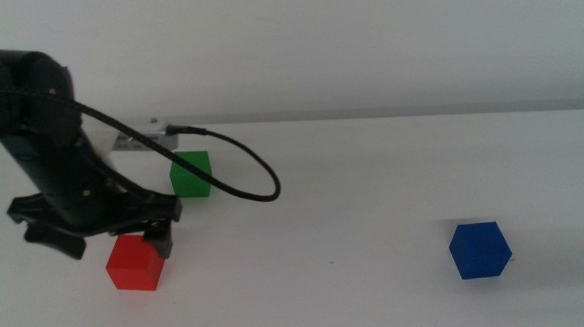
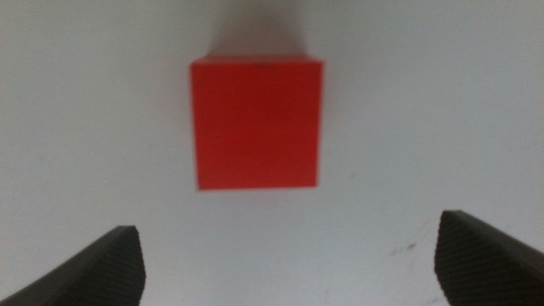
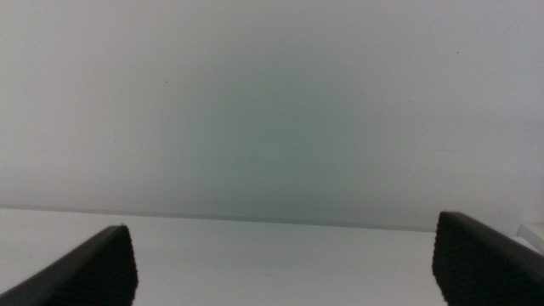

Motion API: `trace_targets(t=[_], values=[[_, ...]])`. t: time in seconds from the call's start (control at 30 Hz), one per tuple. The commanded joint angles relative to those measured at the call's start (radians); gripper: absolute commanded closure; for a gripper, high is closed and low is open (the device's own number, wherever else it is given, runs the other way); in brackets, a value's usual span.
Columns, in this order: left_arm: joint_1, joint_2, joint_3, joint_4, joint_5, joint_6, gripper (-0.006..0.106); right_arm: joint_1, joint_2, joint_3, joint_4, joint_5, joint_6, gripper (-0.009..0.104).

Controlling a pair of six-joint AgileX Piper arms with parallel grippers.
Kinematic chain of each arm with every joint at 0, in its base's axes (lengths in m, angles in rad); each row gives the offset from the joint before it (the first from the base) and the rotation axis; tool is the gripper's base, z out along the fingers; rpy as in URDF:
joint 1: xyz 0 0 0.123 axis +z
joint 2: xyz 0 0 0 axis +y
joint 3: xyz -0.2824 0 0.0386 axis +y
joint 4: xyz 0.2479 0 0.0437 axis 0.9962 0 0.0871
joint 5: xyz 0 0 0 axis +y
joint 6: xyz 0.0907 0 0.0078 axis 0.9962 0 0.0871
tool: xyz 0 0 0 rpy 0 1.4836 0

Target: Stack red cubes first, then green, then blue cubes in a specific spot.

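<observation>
The red cube [image 1: 134,263] sits near the desk's [image 1: 354,200] front-left corner, with the left gripper [image 1: 101,237] just over its rear. The green cube [image 1: 190,175] lies behind it, toward the back edge. The blue cube [image 1: 479,250] rests well apart, toward the front-right.
</observation>
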Motion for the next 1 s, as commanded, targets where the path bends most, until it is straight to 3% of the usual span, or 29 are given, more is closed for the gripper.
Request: trace_targets(t=[0.0,0.33,0.97], values=[[-0.018,0.012,-0.012,0.005,-0.031,-0.022,0.010,-0.006,-0.039,0.043,-0.005,-0.004,-0.002,0.002],[-0.021,0.079,-0.023,0.065,-0.088,-0.021,0.010,-0.006,-0.039,0.043,-0.005,-0.004,-0.002,0.002],[-0.021,0.157,0.020,0.067,-0.194,-0.061,0.010,-0.006,-0.039,0.043,-0.005,-0.004,-0.002,0.002]])
